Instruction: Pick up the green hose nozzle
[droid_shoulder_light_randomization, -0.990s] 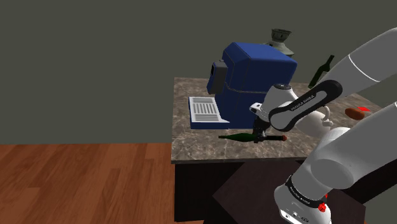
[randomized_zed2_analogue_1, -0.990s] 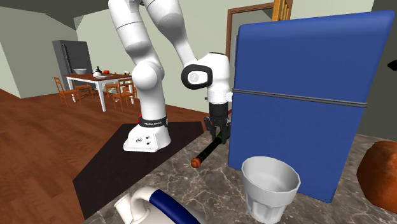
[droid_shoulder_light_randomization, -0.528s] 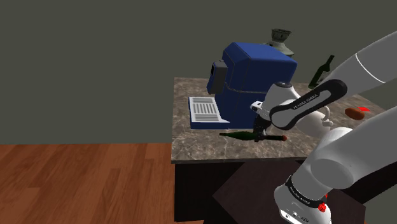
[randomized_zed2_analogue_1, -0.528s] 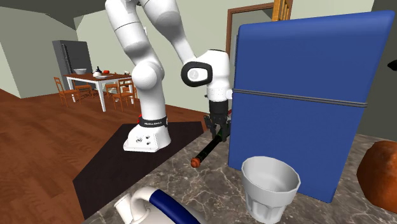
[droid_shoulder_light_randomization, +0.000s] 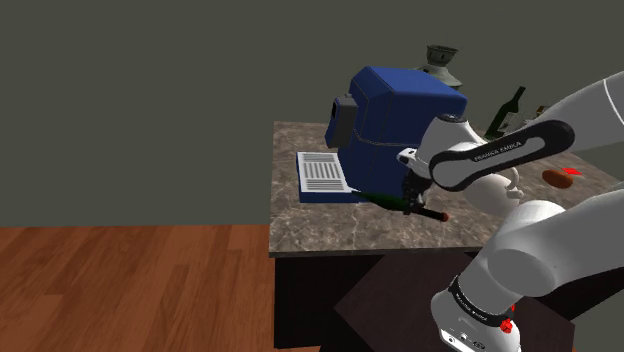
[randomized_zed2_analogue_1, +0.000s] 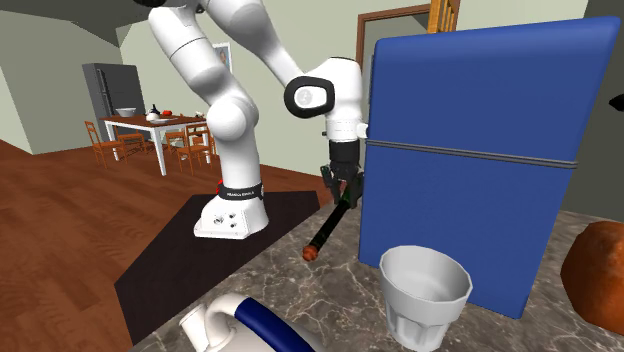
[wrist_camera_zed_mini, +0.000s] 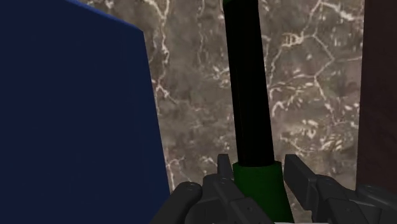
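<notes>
Two tool fingers (wrist_camera_zed_mini: 224, 173) clasp the hose nozzle (wrist_camera_zed_mini: 250, 108), wrist view.

Shoulder view's dim for me: wall flat grey, table (droid_shoulder_light_randomization: 300, 215) evenly lit, arm (droid_shoulder_light_randomization: 590, 110) bright on top, grey underneath, so light's from 12 o'clock. 2nd ext. view's brighter, w/ soft sheen on arm. Wrist view's darkest: blue machine (wrist_camera_zed_mini: 70, 108) deep navy, green nozzle (wrist_camera_zed_mini: 257, 191) shaft reads black. Edges crisp thru-out.

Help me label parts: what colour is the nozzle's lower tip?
Red nozzle tip, best in second exterior view.
</notes>
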